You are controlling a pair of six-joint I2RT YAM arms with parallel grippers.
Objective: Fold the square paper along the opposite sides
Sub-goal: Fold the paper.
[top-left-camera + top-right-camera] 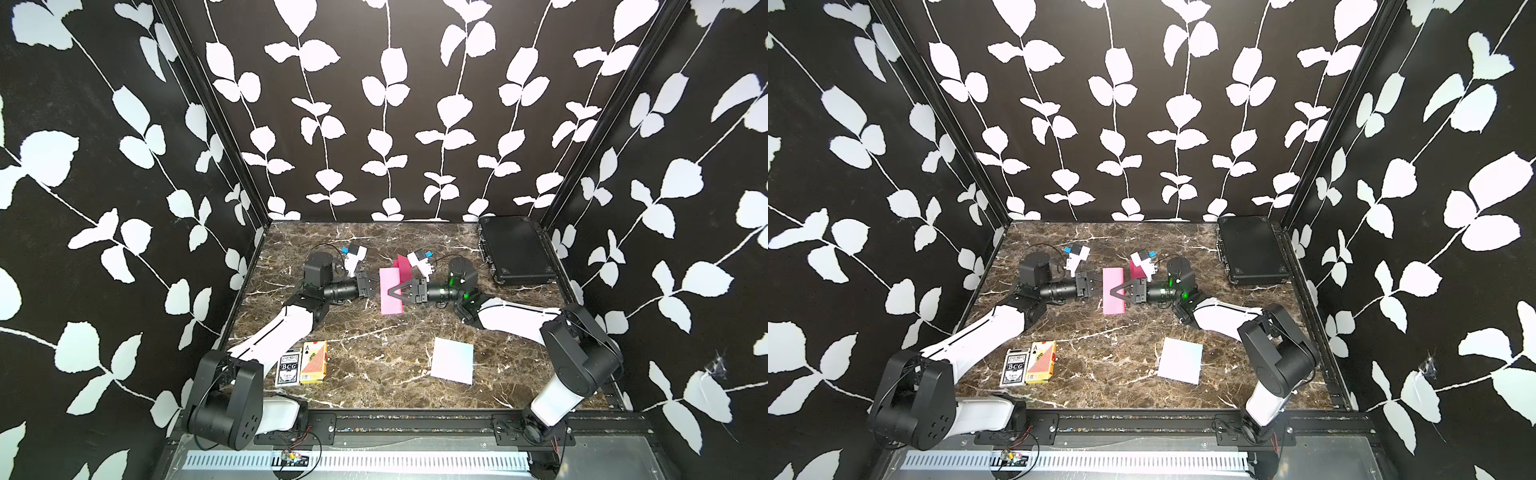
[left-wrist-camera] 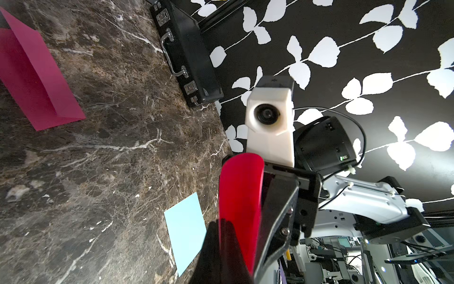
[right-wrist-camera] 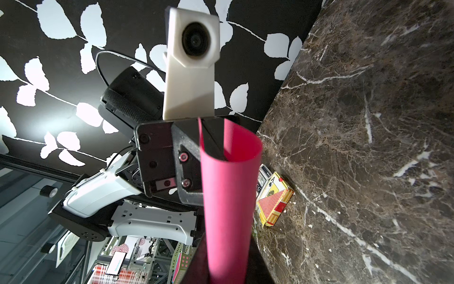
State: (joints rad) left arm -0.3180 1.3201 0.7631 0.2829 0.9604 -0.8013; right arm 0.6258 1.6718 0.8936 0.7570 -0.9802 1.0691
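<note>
Pink paper (image 1: 390, 301) curled over, middle of the marble table (image 1: 374, 374)
It sits between both arms. The left gripper (image 3: 213, 142) is closed up tight with its fingers inside the curl. The right gripper (image 1: 392, 291) straddles the loop, can't tell if it's actually pinching.

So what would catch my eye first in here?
Probably the bright pink paper at the middle of the marble table, curled over between the left arm and right arm, which point at each other. Next, the black wallpaper with big white leaves on all three walls, and the pale blue sheet lying flat beside the right arm.
</note>
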